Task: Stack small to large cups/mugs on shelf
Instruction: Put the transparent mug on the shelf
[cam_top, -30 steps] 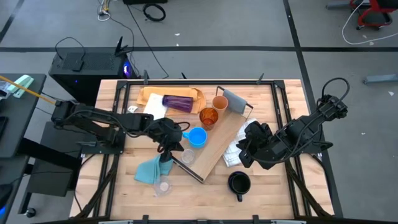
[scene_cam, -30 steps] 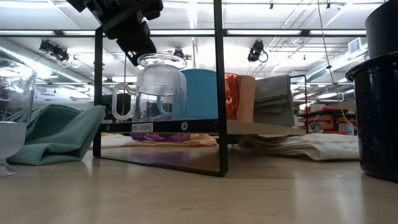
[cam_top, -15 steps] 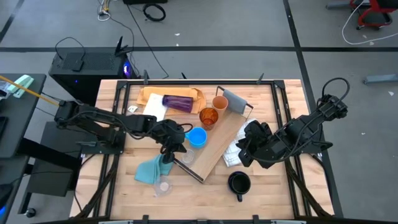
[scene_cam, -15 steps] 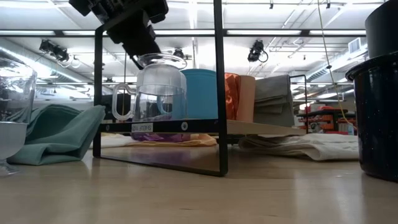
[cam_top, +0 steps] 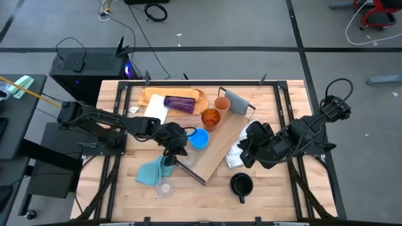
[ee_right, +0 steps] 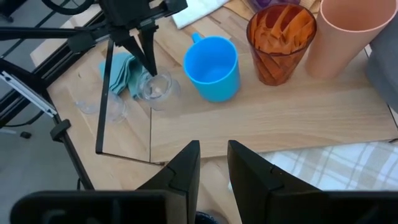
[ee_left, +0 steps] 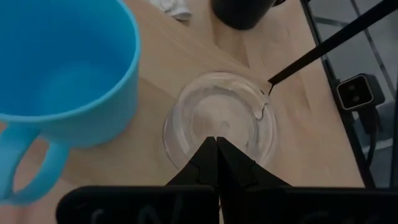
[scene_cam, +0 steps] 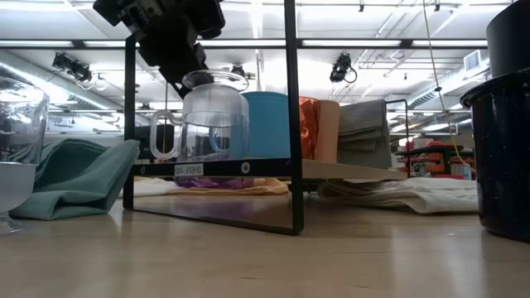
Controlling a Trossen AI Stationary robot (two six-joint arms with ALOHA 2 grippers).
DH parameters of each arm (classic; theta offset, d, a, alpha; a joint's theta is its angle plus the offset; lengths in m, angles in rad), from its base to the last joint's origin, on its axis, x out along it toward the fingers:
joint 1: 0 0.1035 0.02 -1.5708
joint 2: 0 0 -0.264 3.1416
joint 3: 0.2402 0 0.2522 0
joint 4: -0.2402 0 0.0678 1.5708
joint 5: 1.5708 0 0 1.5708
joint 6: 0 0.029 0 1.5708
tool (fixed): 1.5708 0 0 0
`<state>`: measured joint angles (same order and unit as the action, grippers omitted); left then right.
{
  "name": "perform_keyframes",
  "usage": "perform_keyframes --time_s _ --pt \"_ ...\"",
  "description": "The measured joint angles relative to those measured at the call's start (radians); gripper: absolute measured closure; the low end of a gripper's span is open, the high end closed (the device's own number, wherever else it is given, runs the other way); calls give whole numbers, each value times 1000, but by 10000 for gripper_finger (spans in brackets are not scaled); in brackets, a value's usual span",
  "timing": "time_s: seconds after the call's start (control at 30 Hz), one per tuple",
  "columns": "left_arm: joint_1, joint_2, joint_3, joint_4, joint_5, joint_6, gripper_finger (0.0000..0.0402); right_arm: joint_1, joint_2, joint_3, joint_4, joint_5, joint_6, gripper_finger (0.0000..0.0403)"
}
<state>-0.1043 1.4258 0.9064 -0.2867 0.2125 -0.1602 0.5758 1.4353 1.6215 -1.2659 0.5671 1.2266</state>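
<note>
The light-wood shelf lies slantwise on the table. On it stand, in a row, a tan cup, an amber cup, a light blue mug and a clear handled cup at the near-left end. My left gripper is shut, its tips at the clear cup's rim. My right gripper is open and empty, above the shelf's right side. A purple tumbler lies on its side on orange-tan cloth. A black cup and another clear cup stand on the table. My left gripper's shut fingertips slant down from above to the clear cup's rim on the side toward the table's left. I cannot tell whether they touch it. The cup stands upright on the shelf.
A teal cloth lies left of the shelf's near end. A white checked cloth lies under my right gripper. The shelf's black end frame stands by the clear cup, a grey cloth hangs over the frame at the far end.
My left gripper has come down a little, above the clear cup's rim. The clear cup has stayed in place on the shelf.
</note>
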Motion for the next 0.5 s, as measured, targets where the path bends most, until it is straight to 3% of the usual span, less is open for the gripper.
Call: perform_keyframes --time_s 0.33,0.5 --pt "34 -2 2 -75 -14 20 401 0 0 0 0 0 0 314" --pt "58 4 -2 -219 6 11 401 0 0 0 0 0 0 314"
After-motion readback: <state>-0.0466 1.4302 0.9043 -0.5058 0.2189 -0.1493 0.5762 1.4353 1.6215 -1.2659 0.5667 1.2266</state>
